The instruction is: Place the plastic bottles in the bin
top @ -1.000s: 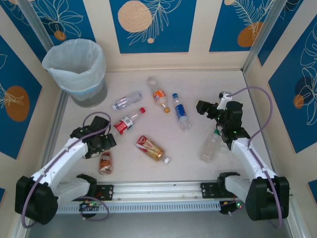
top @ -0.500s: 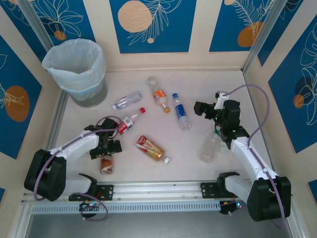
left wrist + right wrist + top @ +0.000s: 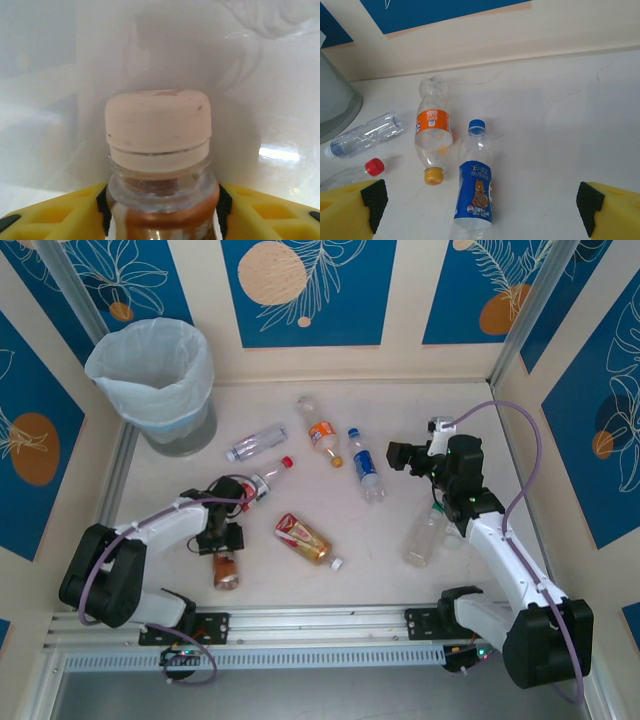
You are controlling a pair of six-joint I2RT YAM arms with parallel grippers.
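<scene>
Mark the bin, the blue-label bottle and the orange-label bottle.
bin [image 3: 165,405], top external view, bag-covered front wall
blue-label bottle [image 3: 476,192], right wrist view, on its label
orange-label bottle [image 3: 433,125], right wrist view, on its label

Top cam overhead on whole table [image 3: 385,545]; wrist cams low, close; right shares blue-label bottle [image 3: 476,200]

We count seven clear plastic bottles [image 3: 303,538] scattered across the tabletop [image 3: 300,592], bag-lined grey bin [image 3: 190,390] upright in the far-left corner.

Ahead of my right pincer [image 3: 393,455] the blue-label bottle [image 3: 476,197] and orange-label bottle [image 3: 433,127] lie in the way; bare table [image 3: 560,130] opens to their right.
</scene>
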